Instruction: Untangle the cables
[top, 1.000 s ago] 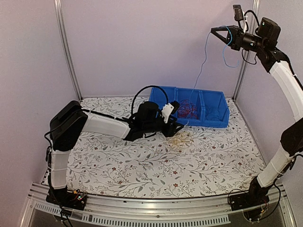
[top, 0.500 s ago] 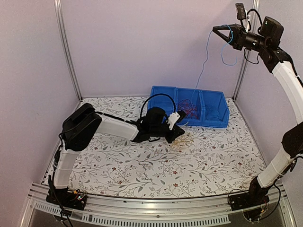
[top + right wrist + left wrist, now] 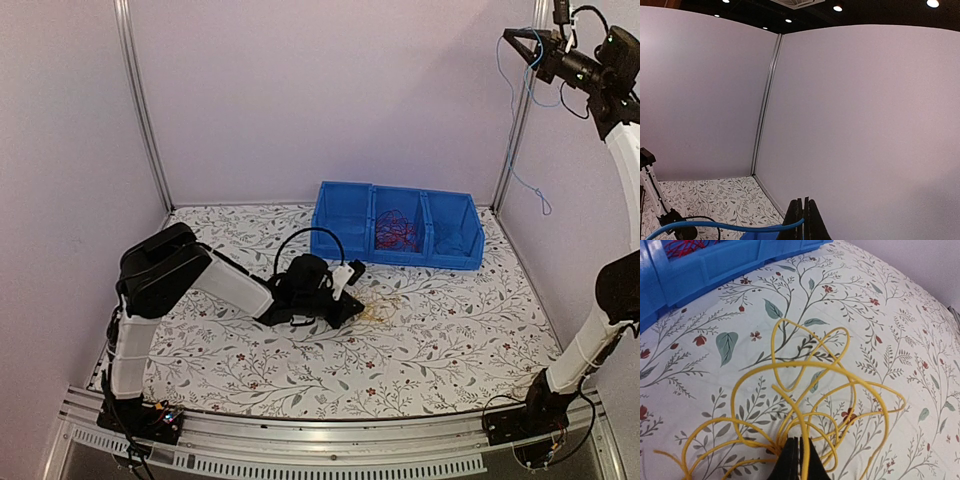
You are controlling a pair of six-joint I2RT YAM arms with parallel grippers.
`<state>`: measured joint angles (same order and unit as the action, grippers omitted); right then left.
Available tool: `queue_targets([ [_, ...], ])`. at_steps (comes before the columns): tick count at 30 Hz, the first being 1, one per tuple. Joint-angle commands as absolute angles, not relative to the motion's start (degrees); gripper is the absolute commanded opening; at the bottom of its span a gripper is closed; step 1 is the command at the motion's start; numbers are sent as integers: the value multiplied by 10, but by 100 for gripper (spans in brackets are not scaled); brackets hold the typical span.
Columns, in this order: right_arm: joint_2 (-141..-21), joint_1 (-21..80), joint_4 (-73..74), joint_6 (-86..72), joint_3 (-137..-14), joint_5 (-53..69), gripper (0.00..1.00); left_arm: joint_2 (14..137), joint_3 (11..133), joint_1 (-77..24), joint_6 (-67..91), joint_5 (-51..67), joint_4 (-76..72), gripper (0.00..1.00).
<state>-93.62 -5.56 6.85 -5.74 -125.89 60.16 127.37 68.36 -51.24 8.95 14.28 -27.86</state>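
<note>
Where the left tool (image 3: 797, 450) sits low on the surface (image 3: 300, 370), its two black fingers are pressed together, clamped on strands of the thin yellow plastic-coated cable (image 3: 812, 385). One yellow bundle, fanning out just ahead of the tips in several loose round loops, some arching up off the cloth. Farther ahead of this tool stands the blue moulded plastic bin (image 3: 342, 214), rectangular, with three compartments. The tangle of thin red cables (image 3: 397, 230) sits in the middle one. The right tool (image 3: 803, 210) is raised high, well above and to the right of the bin, fingers closed together on the single thin blue cable (image 3: 725, 226). It loops at the tips and hangs slack below the tool along the right post. The surface is white cloth printed with grey-green leaves, twigs and small red flowers. Pale lilac matte walls (image 3: 300, 100) enclose three sides, with two aluminium corner posts (image 3: 140, 110).
</note>
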Motion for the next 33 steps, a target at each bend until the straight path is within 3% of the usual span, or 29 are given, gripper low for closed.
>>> queue_targets([
  [1, -961, -80, 72, -20, -1216, 567, 0, 1223, 651, -508, 122, 154, -336, 0],
  [22, -1124, -128, 38, -69, -1135, 585, 0, 1192, 630, -534, 142, 157, -344, 0],
  [33, -1173, -122, 123, 4, -1067, 597, 0, 1199, 631, -533, 142, 157, -342, 0],
])
